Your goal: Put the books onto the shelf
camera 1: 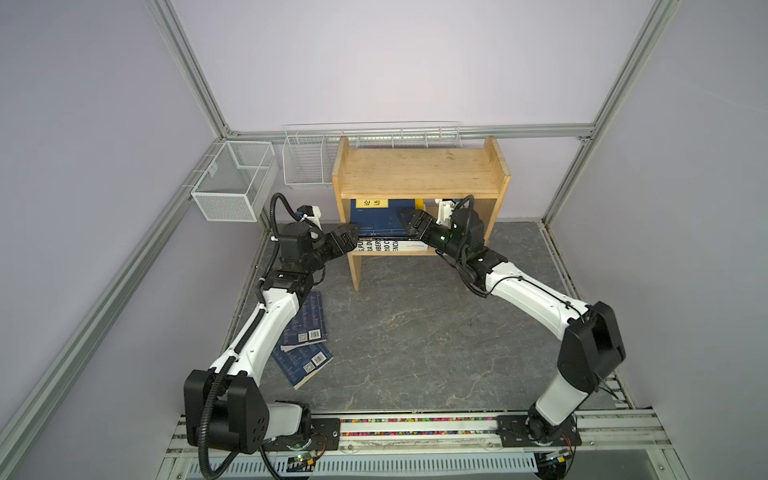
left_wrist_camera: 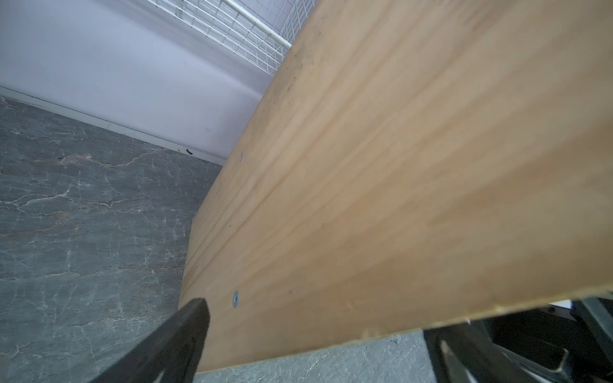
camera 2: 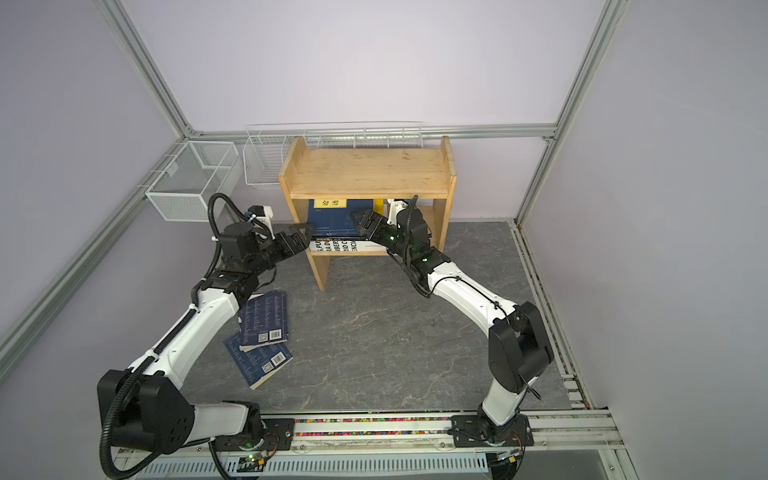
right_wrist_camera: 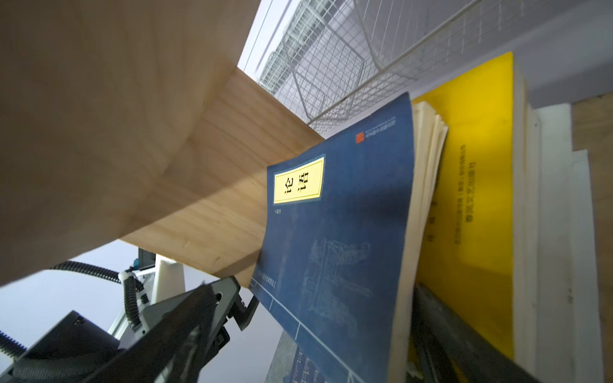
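The work surface is a dark grey, marble-veined mat (camera 1: pixel 415 332) across the lower centre of both top views. It is enclosed by plain lilac walls (camera 1: pixel 415 62) and an aluminium frame (camera 1: pixel 195 75). A base rail (camera 1: pixel 415 428) along the bottom edge carries both arms. The shelf (camera 1: pixel 419 170), light pine with two tiers, stands at upper centre against the back wall. A white mesh basket (camera 1: pixel 232 187) hangs at upper left, a wire basket (camera 1: pixel 305 162) sits just beside the shelf's left panel, and a long wire rack (camera 1: pixel 399 135) runs behind the shelf. On the lower tier a white book (camera 1: pixel 382 245) with black lettering lies along the front edge. Behind it a navy book (right_wrist_camera: pixel 338 248) with a yellow label stands upright, with a yellow book (right_wrist_camera: pixel 477 199) just beside it. Two navy books (camera 1: pixel 309 332) lie flat and overlapping on the mat at lower left, partly covered by the left arm (camera 1: pixel 270 324). The left gripper (camera 1: pixel 352 233) is spread wide at the front edge of the left panel, holding nothing. The right gripper (camera 1: pixel 404 222) reaches into the lower tier, jaws apart astride the upright navy book, the near finger clear of its cover.
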Controlling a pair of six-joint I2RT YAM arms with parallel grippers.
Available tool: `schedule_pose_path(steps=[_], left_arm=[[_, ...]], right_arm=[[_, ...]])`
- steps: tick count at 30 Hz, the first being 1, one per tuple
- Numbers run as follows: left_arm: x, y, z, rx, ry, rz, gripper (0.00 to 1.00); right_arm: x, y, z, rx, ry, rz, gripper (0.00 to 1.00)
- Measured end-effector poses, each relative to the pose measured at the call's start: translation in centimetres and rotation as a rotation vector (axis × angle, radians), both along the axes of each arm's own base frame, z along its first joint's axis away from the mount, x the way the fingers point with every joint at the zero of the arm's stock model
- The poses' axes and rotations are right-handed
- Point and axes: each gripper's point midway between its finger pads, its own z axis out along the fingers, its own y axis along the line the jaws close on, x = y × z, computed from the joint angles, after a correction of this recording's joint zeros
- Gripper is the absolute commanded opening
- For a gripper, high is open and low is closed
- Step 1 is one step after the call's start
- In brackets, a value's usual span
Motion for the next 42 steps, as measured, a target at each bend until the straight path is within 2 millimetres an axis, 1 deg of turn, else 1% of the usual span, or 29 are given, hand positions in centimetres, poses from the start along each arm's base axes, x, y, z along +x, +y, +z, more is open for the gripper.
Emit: schedule_pose_path(steps=[1, 4, 5, 8, 10, 12, 15, 19, 25, 29, 35, 40, 42], left_arm=[[0.0, 0.0, 0.0, -0.001, -0.001, -0.001, 1.00], [0.0, -0.1, 0.0, -0.005, -0.001, -0.007, 1.00], [0.0, -0.2, -0.1, -0.006, -0.001, -0.008, 1.00], [0.0, -0.2, 0.0, -0.007, -0.002, -0.011, 1.00], [0.0, -0.2, 0.0, -0.007, -0.004, -0.012, 1.00], [0.0, -0.3, 0.0, -0.008, -0.004, -0.015, 1.00], [0.0, -0.3, 0.1, -0.010, -0.007, -0.017, 1.00], [-0.1, -0.5, 0.3, -0.014, -0.016, -0.027, 0.99], [-0.5, -1.0, -0.3, 0.020, -0.027, -0.077, 0.98], [-0.6, -1.1, -0.4, 0.043, -0.039, -0.093, 0.98], [-0.2, -1.3, -0.6, 0.042, -0.042, -0.098, 0.97], [0.0, -1.4, -0.6, 0.037, -0.048, -0.099, 0.97], [0.0, -1.4, -0.6, 0.036, -0.049, -0.101, 0.97]], right_arm=[[0.2, -0.3, 0.0, 0.013, -0.003, -0.008, 0.97], [0.9, -1.4, 0.7, 0.071, -0.019, -0.050, 1.00], [1.2, -1.8, 0.8, 0.086, -0.025, -0.068, 1.00], [2.8, -4.2, 1.5, 0.146, -0.022, -0.155, 0.98], [3.4, -5.4, 1.8, 0.170, -0.010, -0.193, 0.98], [3.5, -5.8, 1.7, 0.188, 0.005, -0.208, 0.98], [2.9, -5.8, 1.7, 0.201, 0.015, -0.208, 0.99], [2.3, -5.9, 1.8, 0.161, -0.010, -0.220, 0.99], [2.8, -6.5, -0.3, -0.039, -0.063, -0.270, 0.96], [2.9, -5.9, -1.5, -0.154, -0.118, -0.230, 0.95], [2.8, -4.1, -1.8, -0.202, -0.147, -0.133, 0.86], [2.5, -3.6, -2.1, -0.221, -0.094, -0.094, 0.81], [2.4, -3.5, -2.2, -0.222, -0.067, -0.083, 0.75]])
